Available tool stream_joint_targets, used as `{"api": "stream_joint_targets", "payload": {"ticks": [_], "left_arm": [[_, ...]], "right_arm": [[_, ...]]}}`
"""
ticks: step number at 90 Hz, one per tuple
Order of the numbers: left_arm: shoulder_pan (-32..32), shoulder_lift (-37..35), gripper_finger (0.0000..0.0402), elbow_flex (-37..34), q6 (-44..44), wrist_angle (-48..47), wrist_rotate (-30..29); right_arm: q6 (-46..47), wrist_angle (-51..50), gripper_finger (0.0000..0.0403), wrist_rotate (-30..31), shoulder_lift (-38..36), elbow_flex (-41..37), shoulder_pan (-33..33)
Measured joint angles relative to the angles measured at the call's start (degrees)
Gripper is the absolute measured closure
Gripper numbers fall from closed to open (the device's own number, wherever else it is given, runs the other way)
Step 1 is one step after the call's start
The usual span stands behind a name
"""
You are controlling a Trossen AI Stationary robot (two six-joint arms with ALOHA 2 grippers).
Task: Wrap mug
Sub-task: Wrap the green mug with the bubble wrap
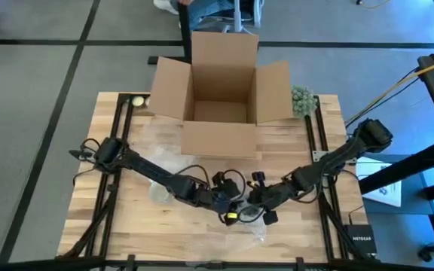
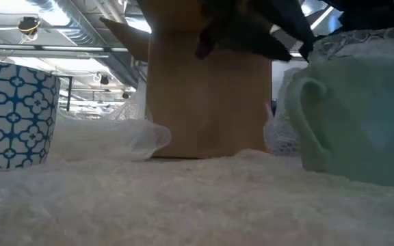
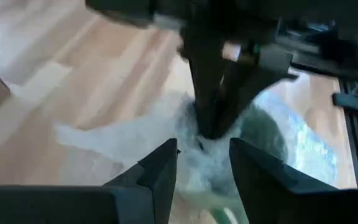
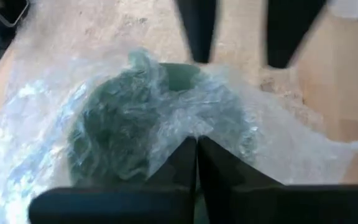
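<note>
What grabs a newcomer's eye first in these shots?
Both claws meet over the green mug at the table's near edge, where it sits swaddled in clear bubble wrap: the right claw is pinched shut on the wrap, while the left claw is open opposite it. Behind them, an open cardboard box dominates the far side of the table. A blue-patterned mug stands off to one side in the low view.

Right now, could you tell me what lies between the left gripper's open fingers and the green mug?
The right wrist view shows only clear plastic wrap draped over the green mug; the right gripper pinches it, the left gripper hovers above.
</note>
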Motion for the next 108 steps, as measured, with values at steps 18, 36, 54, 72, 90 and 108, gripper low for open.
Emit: {"api": "stream_joint_targets", "payload": {"ticks": [18,36,54,72,90,108], "left_arm": [[1.2,3.4,0.0270,0.0,-2.1,1.2,0.3],[1.8,6.3,0.0270,0.0,-2.1,5.5,2.8],[2.8,6.3,0.0270,0.0,-1.7,5.0,3.2],[2.6,6.4,0.0270,0.0,-1.7,4.9,3.0],[2.3,6.4,0.0270,0.0,-1.3,5.0,2.9],[2.3,4.9,0.0270,-0.1,-1.2,4.1,4.8]], "right_arm": [[-0.9,-1.0,0.0402,1.0,0.0,0.2,-0.1],[0.5,-3.0,0.0402,1.3,0.0,0.6,0.0],[0.0,-18.0,0.0402,2.5,-0.7,10.0,0.0],[1.1,-18.8,0.0402,-0.1,-0.7,13.9,0.0],[4.4,-13.4,0.0402,-1.4,4.1,8.2,0.0],[5.6,-9.9,0.0402,0.2,8.4,7.6,0.0]]}}
